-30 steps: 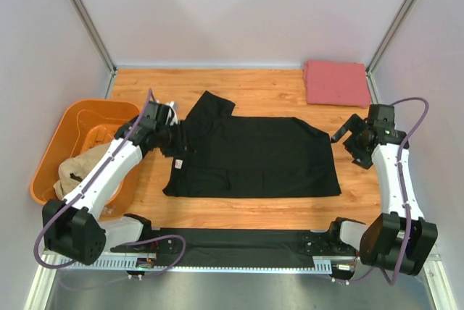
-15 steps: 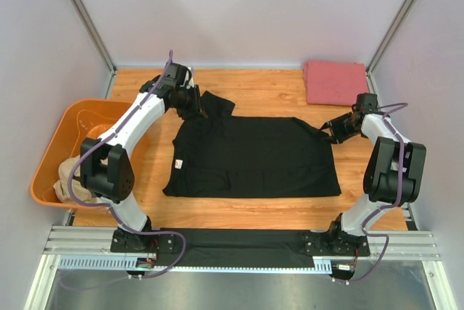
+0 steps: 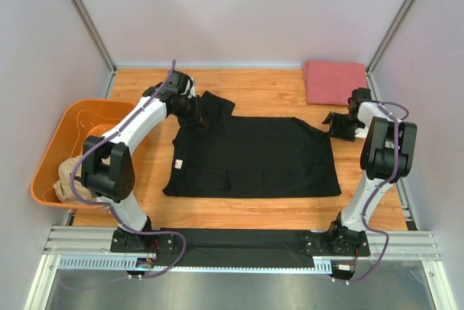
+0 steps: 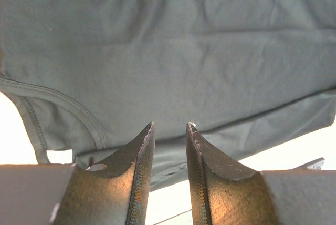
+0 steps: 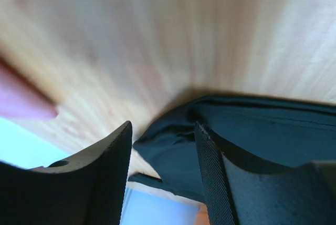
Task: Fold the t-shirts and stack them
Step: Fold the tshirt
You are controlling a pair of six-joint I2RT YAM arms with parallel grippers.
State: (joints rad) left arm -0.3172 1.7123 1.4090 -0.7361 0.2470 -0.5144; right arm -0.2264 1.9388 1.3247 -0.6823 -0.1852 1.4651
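A black t-shirt (image 3: pixel 254 154) lies spread flat mid-table, its white neck label (image 3: pixel 179 164) at the left and one sleeve (image 3: pixel 216 105) pointing to the far side. My left gripper (image 3: pixel 197 116) hovers over the cloth beside that sleeve; in the left wrist view (image 4: pixel 170 126) it is slightly open with the black cloth (image 4: pixel 168 51) below it. My right gripper (image 3: pixel 333 123) is open at the shirt's far right corner, which lies between its fingers (image 5: pixel 168 146). A folded pinkish-red t-shirt (image 3: pixel 336 82) lies at the far right. A tan t-shirt (image 3: pixel 70 171) sits in the tub.
An orange plastic tub (image 3: pixel 54 143) stands on the table at its left edge. A black mat (image 3: pixel 239 237) runs along the near edge between the arm bases. White walls and metal posts enclose the wooden table (image 3: pixel 268 82).
My left gripper swung from the shirt's left edge near the tub up to the far sleeve. My right gripper moved left and away onto the shirt's far right corner.
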